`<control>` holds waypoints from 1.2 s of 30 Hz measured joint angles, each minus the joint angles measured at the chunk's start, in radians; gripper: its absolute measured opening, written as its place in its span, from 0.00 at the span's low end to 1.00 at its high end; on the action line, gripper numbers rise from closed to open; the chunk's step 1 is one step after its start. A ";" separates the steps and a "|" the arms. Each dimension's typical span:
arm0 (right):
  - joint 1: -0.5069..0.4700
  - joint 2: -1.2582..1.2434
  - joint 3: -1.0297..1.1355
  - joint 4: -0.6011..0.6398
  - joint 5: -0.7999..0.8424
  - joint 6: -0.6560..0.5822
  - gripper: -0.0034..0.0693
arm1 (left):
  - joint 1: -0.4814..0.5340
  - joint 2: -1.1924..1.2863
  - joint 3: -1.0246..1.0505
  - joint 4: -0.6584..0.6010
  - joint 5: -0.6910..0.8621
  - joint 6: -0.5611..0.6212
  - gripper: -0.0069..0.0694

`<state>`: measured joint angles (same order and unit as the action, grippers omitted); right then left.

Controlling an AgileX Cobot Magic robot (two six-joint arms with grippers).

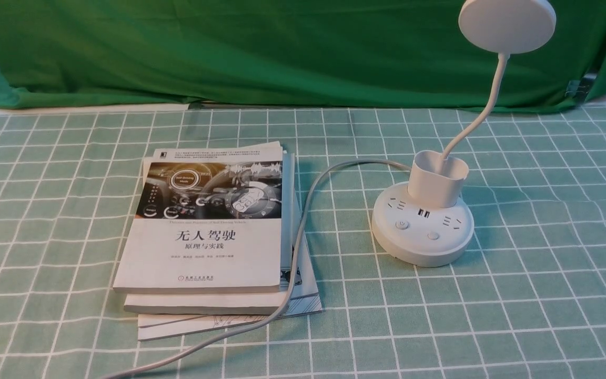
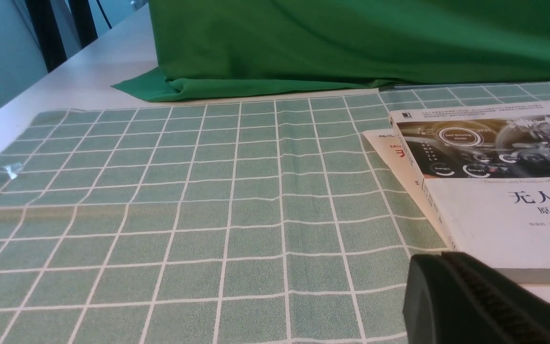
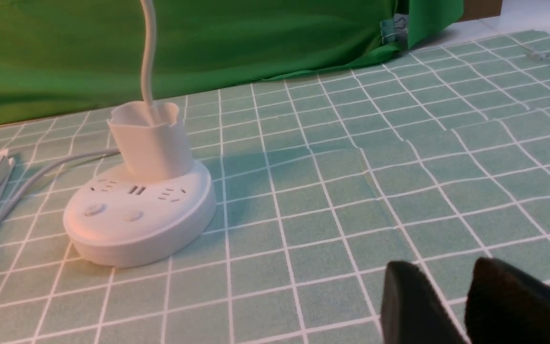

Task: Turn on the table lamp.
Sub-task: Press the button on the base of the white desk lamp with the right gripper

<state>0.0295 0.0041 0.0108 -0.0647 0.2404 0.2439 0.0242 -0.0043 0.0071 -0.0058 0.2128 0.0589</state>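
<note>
The white table lamp stands right of centre, its round puck base (image 1: 423, 231) carrying sockets and two buttons (image 1: 402, 225) on the near top. A cup holder (image 1: 436, 179) sits on the base, and a thin gooseneck rises to the flat disc head (image 1: 506, 25), which shows no glow. Neither arm appears in the front view. My right gripper (image 3: 444, 270) is open with a narrow gap, empty, held clear above the cloth, well to the side of the lamp base (image 3: 136, 224). My left gripper (image 2: 439, 260) is shut on nothing, beside the books.
A stack of books (image 1: 208, 231) lies left of the lamp, also seen as the books (image 2: 494, 191) in the left wrist view. The lamp's grey cord (image 1: 308, 200) runs over their right edge to the table's front. A green backdrop cloth (image 1: 282, 52) hangs behind the checked tablecloth (image 1: 545, 316).
</note>
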 joint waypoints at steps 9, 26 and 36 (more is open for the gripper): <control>0.000 0.000 0.000 0.072 -0.016 0.190 0.38 | 0.000 0.000 0.000 0.000 0.000 0.000 0.12; 0.000 0.000 0.000 0.099 -0.104 0.591 0.36 | 0.000 0.000 0.000 0.000 0.000 0.000 0.12; 0.000 0.182 -0.212 0.094 -0.142 0.187 0.10 | 0.000 0.000 0.000 0.000 0.000 0.000 0.12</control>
<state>0.0295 0.1859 -0.2008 0.0290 0.0987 0.4309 0.0242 -0.0043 0.0071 -0.0058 0.2128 0.0589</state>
